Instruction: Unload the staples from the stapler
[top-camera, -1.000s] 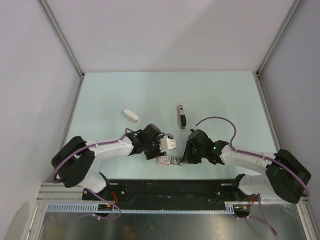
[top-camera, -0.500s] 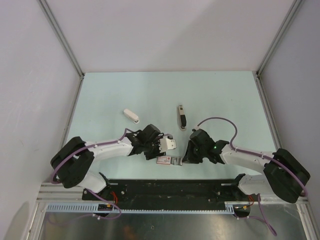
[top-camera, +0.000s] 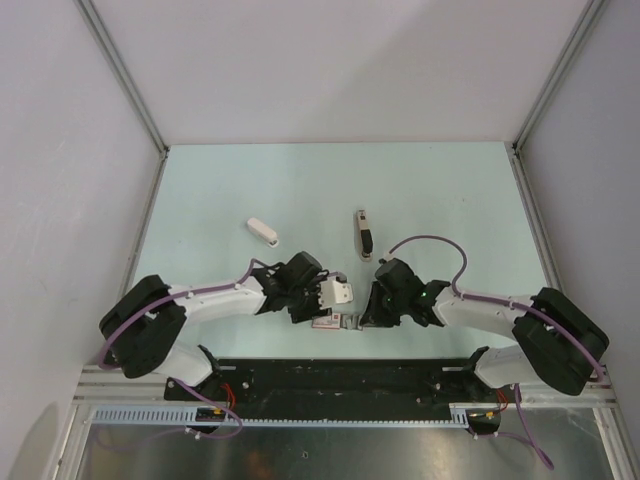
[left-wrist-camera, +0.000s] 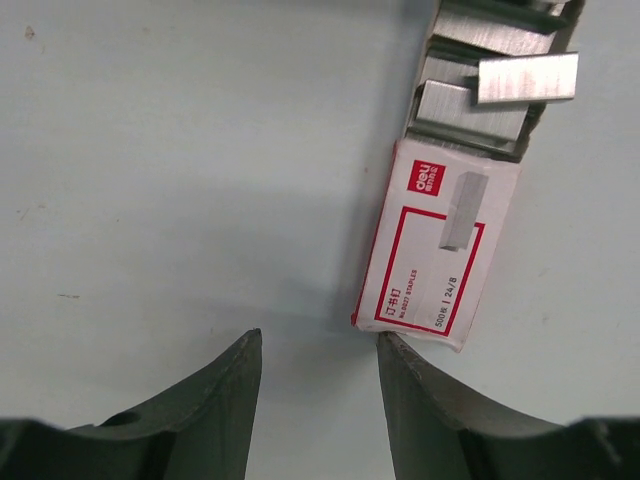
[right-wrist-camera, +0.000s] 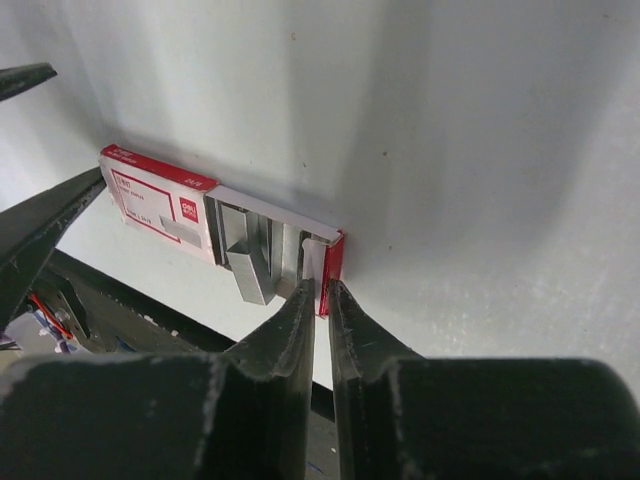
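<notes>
The pale green table (top-camera: 450, 190) carries a red-and-white staple box (left-wrist-camera: 440, 250) near the arm bases. The left gripper (left-wrist-camera: 318, 375) hovers at the box's closed end, fingers half open and holding nothing. The right gripper (right-wrist-camera: 322, 295) is narrowed to a pinch on the end wall of the box's pulled-out tray (right-wrist-camera: 270, 205). The stapler (top-camera: 363, 235) lies beyond the box; a small white oblong piece (top-camera: 262, 230) lies beyond and left of it. Silver staples (left-wrist-camera: 527, 78) sit in strips in the tray.

Silver staples (left-wrist-camera: 527, 78) in opened packet tray (left-wrist-camera: 436, 248), stapler (top-camera: 364, 234) apart.
</notes>
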